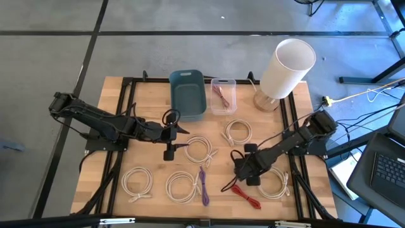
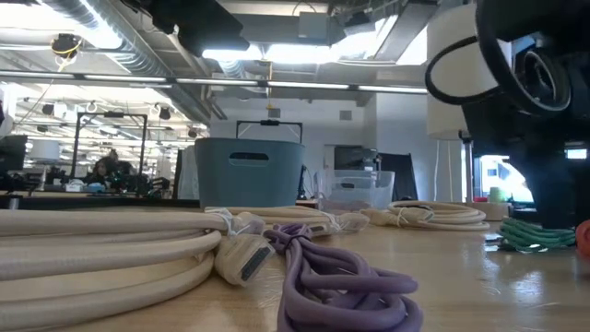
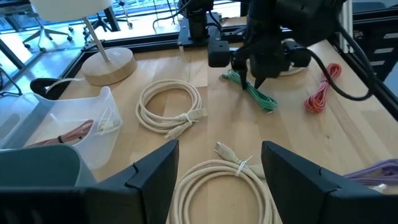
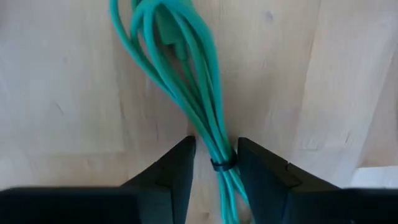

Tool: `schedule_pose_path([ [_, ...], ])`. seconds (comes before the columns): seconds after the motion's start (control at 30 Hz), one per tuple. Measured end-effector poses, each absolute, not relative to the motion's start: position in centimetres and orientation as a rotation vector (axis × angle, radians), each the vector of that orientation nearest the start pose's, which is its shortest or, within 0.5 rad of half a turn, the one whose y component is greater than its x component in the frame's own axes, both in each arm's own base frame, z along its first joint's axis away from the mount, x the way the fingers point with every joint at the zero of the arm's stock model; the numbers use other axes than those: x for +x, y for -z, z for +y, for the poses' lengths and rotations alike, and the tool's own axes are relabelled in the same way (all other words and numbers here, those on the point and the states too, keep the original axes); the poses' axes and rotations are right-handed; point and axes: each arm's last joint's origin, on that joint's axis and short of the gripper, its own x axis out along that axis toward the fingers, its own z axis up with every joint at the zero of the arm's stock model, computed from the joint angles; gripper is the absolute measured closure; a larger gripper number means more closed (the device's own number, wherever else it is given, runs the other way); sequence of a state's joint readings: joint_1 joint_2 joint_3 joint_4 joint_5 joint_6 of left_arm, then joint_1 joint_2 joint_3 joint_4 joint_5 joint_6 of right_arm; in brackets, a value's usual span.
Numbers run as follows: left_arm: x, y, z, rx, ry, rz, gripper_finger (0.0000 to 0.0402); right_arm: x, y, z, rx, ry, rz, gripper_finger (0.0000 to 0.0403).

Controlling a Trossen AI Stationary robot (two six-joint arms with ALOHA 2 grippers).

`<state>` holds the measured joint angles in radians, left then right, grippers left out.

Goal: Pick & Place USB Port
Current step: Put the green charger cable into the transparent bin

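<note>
A green cable bundle (image 4: pixel 186 81), bound by a black tie (image 4: pixel 222 165), lies flat on the wooden table at the right, also seen in the left wrist view (image 3: pixel 258 96). My right gripper (image 4: pixel 216 155) points straight down over it (image 1: pixel 243 166). Its fingers stand close on either side of the bundle at the tie, with narrow gaps left. My left gripper (image 3: pixel 217 155) waits open above a cream cable coil (image 3: pixel 217 183) at the table's middle left (image 1: pixel 174 136).
A blue bin (image 1: pixel 188 95) and a clear box (image 1: pixel 223 95) holding a reddish cable stand at the far edge, beside a white lamp (image 1: pixel 285 69). Several cream coils, a purple cable (image 1: pixel 203 185) and a red cable (image 1: pixel 243 193) lie about the table.
</note>
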<state>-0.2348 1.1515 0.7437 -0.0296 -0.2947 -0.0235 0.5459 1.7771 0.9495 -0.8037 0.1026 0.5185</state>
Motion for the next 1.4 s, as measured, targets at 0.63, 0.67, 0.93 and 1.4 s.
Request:
schedule_pose_path([
  [0.63,24.3,-26.2,-5.0,0.086,-0.064,0.419,0.0178,26.6,-21.0,15.8,-0.219,0.320,1.502,0.0388],
  [0.67,24.3,-26.2,-5.0,0.085,-0.064,0.419,0.0178,26.8,-21.9,16.0,-0.236,0.328,1.472,0.0388],
  [0.93,24.3,-26.2,-5.0,0.082,-0.064,0.418,0.0178,30.2,-28.2,16.8,-0.287,0.312,1.115,0.0388],
  [1.4,24.3,-26.2,-5.0,0.092,-0.062,0.423,0.0178,38.0,-36.0,1.0,0.051,0.420,0.809,0.0389],
])
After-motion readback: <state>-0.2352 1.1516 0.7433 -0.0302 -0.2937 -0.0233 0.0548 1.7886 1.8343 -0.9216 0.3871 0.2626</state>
